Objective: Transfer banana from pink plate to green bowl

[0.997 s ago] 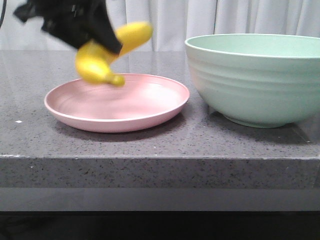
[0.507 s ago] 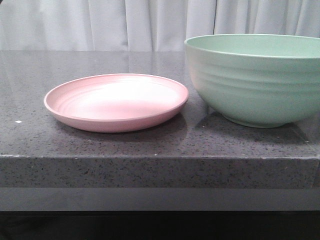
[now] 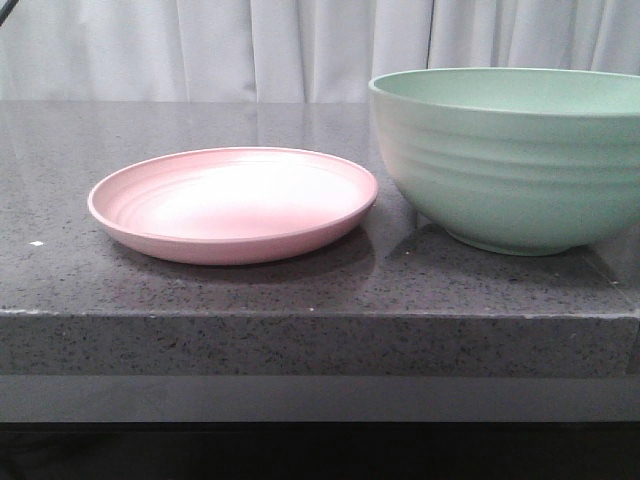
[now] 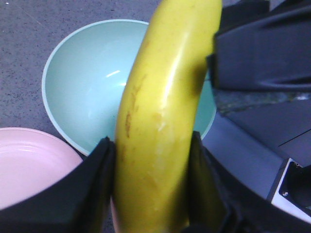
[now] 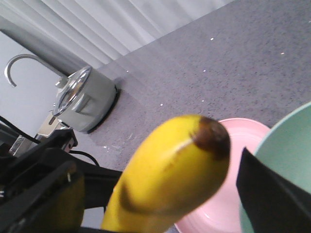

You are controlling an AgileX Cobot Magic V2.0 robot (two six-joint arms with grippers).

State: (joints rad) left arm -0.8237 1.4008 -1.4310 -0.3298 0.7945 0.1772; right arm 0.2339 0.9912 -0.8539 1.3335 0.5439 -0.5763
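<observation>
Left tool above speckled grey counter

1. In the left wrist view, two matte black fingers rise from the bottom edge, narrow and pointed at the top.
2. A bulky black housing fills the upper right of that view; below it sit smooth grey-blue panels and a pale corner plate with a small screw hole.
3. In the right wrist view, black arm parts with thin black cables occupy the lower left, and a black wedge the lower right.
</observation>
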